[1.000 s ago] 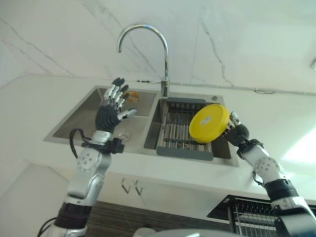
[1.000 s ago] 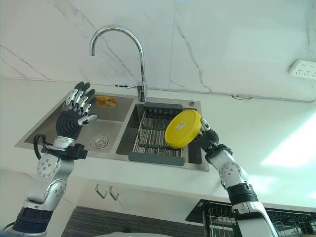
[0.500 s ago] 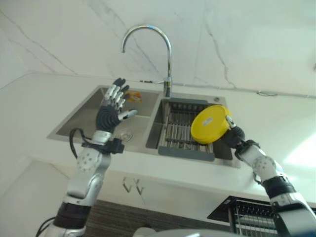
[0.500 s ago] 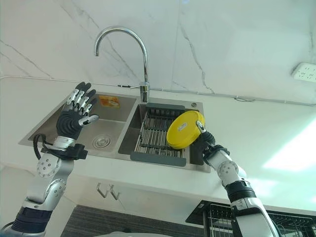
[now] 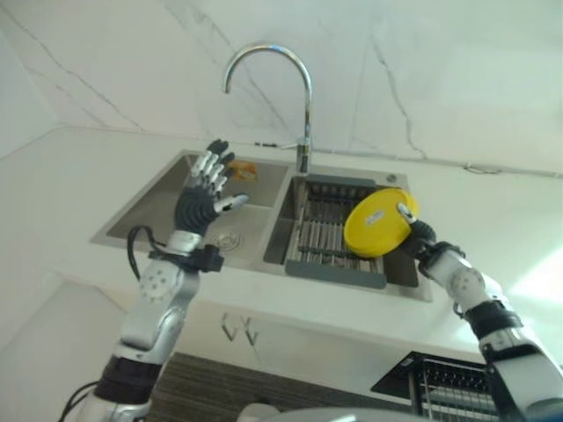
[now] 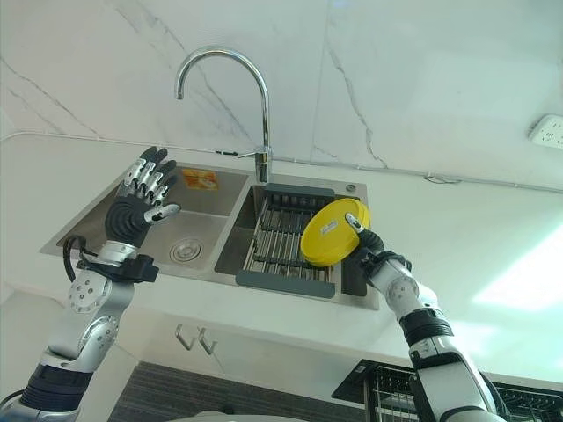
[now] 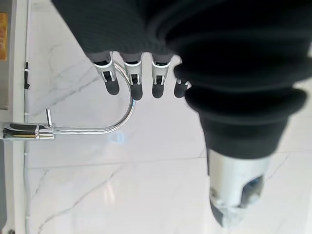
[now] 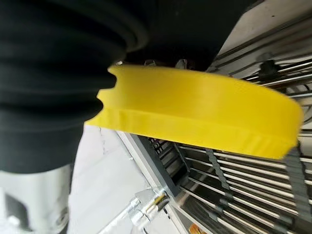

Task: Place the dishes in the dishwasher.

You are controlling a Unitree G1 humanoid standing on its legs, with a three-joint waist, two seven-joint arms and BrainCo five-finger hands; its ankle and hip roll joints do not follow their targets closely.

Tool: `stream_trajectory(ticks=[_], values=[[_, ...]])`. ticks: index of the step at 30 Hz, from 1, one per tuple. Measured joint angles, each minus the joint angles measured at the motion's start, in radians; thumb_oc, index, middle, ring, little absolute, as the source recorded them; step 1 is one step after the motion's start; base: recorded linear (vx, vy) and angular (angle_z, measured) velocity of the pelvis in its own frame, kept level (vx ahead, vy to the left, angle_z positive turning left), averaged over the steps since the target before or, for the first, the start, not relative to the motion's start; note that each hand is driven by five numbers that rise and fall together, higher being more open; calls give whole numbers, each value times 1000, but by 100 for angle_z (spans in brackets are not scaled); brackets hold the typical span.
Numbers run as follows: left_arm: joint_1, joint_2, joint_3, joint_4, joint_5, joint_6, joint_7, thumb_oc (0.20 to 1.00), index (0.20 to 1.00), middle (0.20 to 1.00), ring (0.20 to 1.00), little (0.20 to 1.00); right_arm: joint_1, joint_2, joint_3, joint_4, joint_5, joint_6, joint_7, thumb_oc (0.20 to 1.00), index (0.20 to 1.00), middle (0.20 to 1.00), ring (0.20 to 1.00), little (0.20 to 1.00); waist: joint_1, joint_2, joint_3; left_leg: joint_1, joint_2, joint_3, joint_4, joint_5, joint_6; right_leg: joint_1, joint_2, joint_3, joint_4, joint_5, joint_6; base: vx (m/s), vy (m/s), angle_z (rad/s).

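A plain round yellow plastic plate (image 6: 332, 233) is seen against a silver steel sink (image 6: 207, 220) and grey-veined white marble wall (image 6: 422, 79).

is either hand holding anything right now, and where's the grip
Not yet: the right hand is open around the rim of the yellow plate, tilted on edge above the sink rack. The left hand is open and holds nothing.
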Motion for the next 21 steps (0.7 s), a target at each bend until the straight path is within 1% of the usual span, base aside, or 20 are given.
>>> stream_trajectory(ticks=[1, 6, 10, 13, 17, 21], values=[[0, 0, -1, 7, 0, 9, 1, 1000, 1000, 1000, 1000, 1000, -29, -2, 3, 39, -24, 0, 0, 200, 200, 200, 200, 200, 3, 0, 0, 0, 0, -1, 0, 0, 0, 0, 0, 0, 0, 0, 0, 0, 0, 0], [-1, 0, -10, 14, 0, 12, 6, 1000, 1000, 1000, 1000, 1000, -70, -26, 40, 76, -78, 0, -2, 200, 200, 200, 200, 200, 9, 1, -1, 1, 0, -2, 5, 3, -4, 1, 0, -1, 0, 0, 0, 4, 13, 0], [-3, -2, -42, 19, 0, 15, 14, 1000, 1000, 1000, 1000, 1000, -74, -11, 46, 79, -73, -7, -34, 200, 200, 200, 200, 200, 23, 3, -2, 1, -1, -2, 5, 3, -4, 1, 0, -1, 0, 0, 0, 3, 26, 0], [-3, -5, -42, 27, -1, 19, 14, 1000, 1000, 1000, 1000, 1000, -74, 10, 47, 82, -74, -23, -36, 200, 200, 200, 200, 200, 29, 5, -3, 0, -1, -3, 5, 3, -4, 1, 0, -2, 0, 0, 0, -1, 10, 0], [0, -7, -42, 43, -4, 19, 11, 1000, 1000, 1000, 1000, 1000, -71, 10, 78, 68, -104, -60, -35, 200, 200, 200, 200, 200, 30, 6, -3, -1, -1, -4, 5, 3, -4, 1, 0, -2, 0, 0, 0, 0, 0, 0], [1, -14, -42, 44, -5, 19, 5, 1000, 1000, 1000, 1000, 1000, -70, 10, 72, 63, -96, -92, -71, 200, 200, 200, 200, 200, 30, 7, -2, -1, -1, -4, 5, 2, -4, 1, 0, -3, 0, 0, 0, 0, 0, 0]])
